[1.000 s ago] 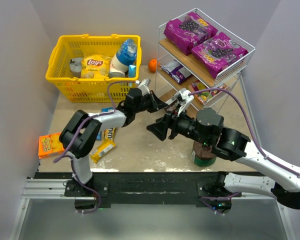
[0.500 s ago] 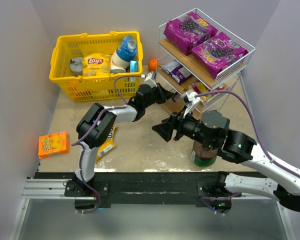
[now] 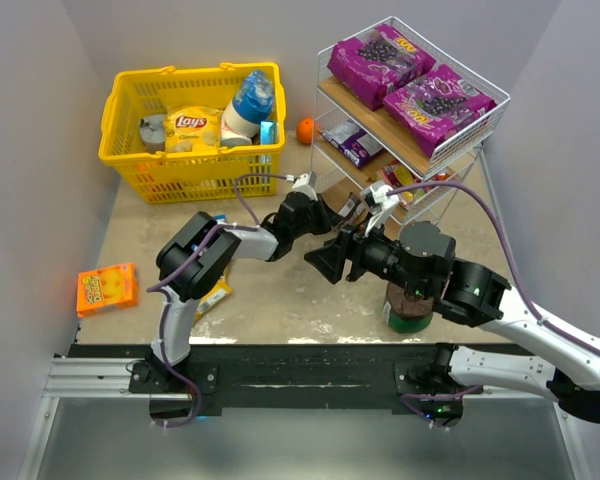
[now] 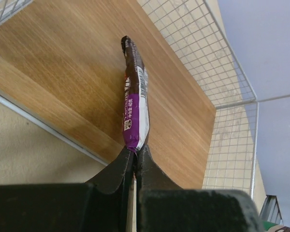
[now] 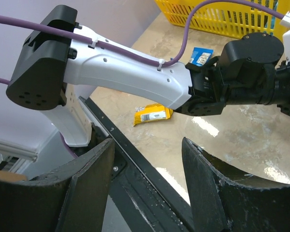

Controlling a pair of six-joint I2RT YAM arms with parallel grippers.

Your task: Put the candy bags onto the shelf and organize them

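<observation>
Grips a purple packet [image 4: 134, 111] by one end, left gripper [image 4: 135, 157] fully closed, edge-on over a wooden tier [image 4: 63, 63] of the shelf [image 3: 385, 125]; right gripper [image 5: 147, 145] partly open, empty. Could topple or slide down the slant if released edge-on.

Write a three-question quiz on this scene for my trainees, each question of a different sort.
1. True or false: the right claw is open and empty.
2. The candy packet pinched in the left claw is mainly: A purple and brown; B yellow; C blue.
3. Fill in: ___ large purple bags lie on the top tier of the shelf.
Key: 1 true; 2 A; 3 two.
</observation>
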